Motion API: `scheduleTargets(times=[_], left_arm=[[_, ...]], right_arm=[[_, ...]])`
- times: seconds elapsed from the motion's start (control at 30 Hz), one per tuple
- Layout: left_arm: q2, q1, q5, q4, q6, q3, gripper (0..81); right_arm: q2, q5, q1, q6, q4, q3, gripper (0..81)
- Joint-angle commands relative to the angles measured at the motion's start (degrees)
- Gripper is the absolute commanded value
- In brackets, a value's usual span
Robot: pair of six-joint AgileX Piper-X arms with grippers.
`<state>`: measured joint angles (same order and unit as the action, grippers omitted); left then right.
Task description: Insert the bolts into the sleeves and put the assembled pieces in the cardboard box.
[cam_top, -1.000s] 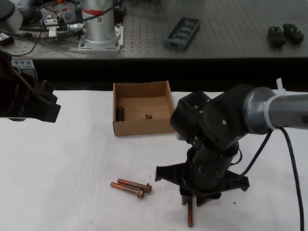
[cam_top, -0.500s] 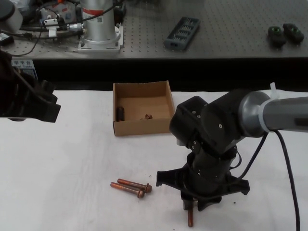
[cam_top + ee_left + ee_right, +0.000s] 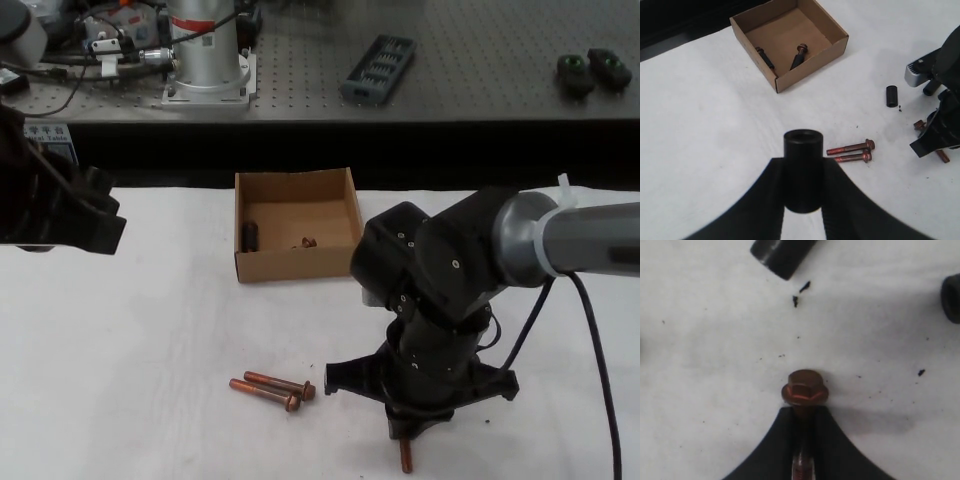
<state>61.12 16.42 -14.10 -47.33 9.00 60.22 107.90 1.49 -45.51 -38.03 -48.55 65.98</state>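
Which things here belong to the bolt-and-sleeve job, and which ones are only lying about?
Job: cardboard box, held sleeve, held bolt, two loose bolts, loose sleeve.
Lying about: black tray, metal post, two black knobs, on the rear bench.

How my cameras sit
High view looks forward and down from behind; left wrist shares its cardboard box (image 3: 295, 264); right wrist hangs close above cloth (image 3: 715, 340).
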Motion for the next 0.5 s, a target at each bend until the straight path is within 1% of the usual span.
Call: scheduleTargets(times=[0.0,0.07,0.13,0.2,0.33,0.4,0.47], left_arm=[[-0.55,-0.02,-2.77,1.26,0.38,0.17,0.6],[-0.55,-0.02,-5.31,2.94,-0.62,-0.27,0.6],[-0.55,0.08,-7.32,7.45,-3.04,-2.22,0.6],[-0.55,0.08,-8.85,13.76,-5.39,-5.7,0.6],[-0.55,0.41,-13.98,24.71,-10.74,-13.23,0.6],[-0.55,1.85,-14.82,30.63,-12.0,-17.63,0.6],[-0.55,4.29,-14.81,36.9,-12.31,-21.83,0.6]], right_arm=[[-1.58,-0.28,-0.3,6.34,0.3,0.09,6.1],[-3.72,-2.5,-0.06,9.84,0.3,0.09,6.1],[-6.81,-2.66,0.77,12.22,0.9,0.09,6.1],[-10.83,-2.28,1.95,13.23,4.36,-1.03,6.1],[-19.9,2.31,5.37,13.22,14.92,-6.69,6.1],[-24.95,5.69,7.04,14.21,19.3,-10.28,6.1],[-29.31,9.35,8.19,15.26,23.37,-13.58,6.1]])
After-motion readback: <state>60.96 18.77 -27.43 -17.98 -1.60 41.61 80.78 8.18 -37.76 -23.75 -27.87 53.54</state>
